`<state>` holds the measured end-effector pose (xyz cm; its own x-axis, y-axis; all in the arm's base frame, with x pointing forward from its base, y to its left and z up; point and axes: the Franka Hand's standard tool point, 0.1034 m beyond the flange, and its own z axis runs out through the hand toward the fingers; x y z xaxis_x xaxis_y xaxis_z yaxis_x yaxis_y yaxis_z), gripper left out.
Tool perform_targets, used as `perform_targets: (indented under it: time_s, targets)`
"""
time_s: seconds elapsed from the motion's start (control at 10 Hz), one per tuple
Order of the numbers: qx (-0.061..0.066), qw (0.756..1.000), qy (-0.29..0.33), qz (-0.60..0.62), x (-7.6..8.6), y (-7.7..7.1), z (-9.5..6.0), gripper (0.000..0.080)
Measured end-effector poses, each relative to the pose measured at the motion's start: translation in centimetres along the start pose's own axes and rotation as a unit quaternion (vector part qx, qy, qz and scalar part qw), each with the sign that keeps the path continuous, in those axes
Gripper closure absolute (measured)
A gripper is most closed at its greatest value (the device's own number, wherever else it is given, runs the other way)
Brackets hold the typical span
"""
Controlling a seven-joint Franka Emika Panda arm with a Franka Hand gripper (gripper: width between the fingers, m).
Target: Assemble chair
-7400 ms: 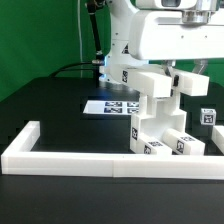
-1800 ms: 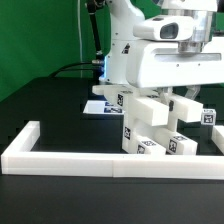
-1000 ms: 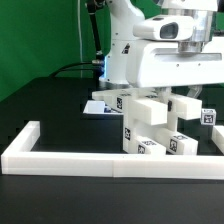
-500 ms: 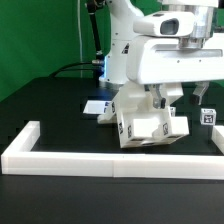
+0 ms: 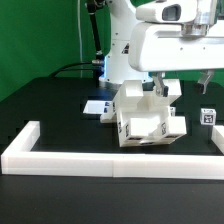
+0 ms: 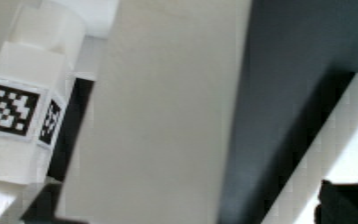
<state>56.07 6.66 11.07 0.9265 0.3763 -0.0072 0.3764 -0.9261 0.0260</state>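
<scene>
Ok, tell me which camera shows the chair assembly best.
The exterior view: the whole chair assembly shows, resting on the black table behind the white border wall. The wrist view is too close: only white panels and a tag.

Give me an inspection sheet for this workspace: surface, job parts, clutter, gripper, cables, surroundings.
Surface: black table, low white border wall along its front.
Job's things: chair assembly resting tilted on the table; one small tagged piece apart at the exterior view's right.
Clutter: nothing seen; the marker board lies flat behind the chair assembly.
Grippers: gripper open above the chair assembly, holding nothing.
Cables: black cable running toward the arm's base.
Surroundings: green backdrop.
</scene>
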Motion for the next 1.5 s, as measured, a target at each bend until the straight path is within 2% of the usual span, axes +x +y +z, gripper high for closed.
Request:
perform_targets:
  time_s: [0.2, 0.4, 0.9, 1.1, 1.2, 1.4, 1.5]
  targets:
    - [0.003, 1.000, 0.000, 0.008, -0.1, -0.1, -1.3, 0.0151]
    - [0.005, 1.000, 0.007, 0.027, -0.6, -1.0, -2.7, 0.0151]
    - [0.007, 0.999, 0.005, 0.051, -0.8, -1.5, -2.9, 0.0151]
    - [0.013, 0.994, 0.006, 0.112, -2.1, -3.7, -4.4, 0.0151]
    - [0.012, 0.995, 0.010, 0.102, -2.7, -3.8, -4.1, 0.0151]
    - [0.010, 0.996, 0.008, 0.093, -3.1, -2.7, -3.0, 0.0151]
    - [0.009, 0.996, 0.006, 0.093, -3.1, -2.7, -2.7, 0.0151]
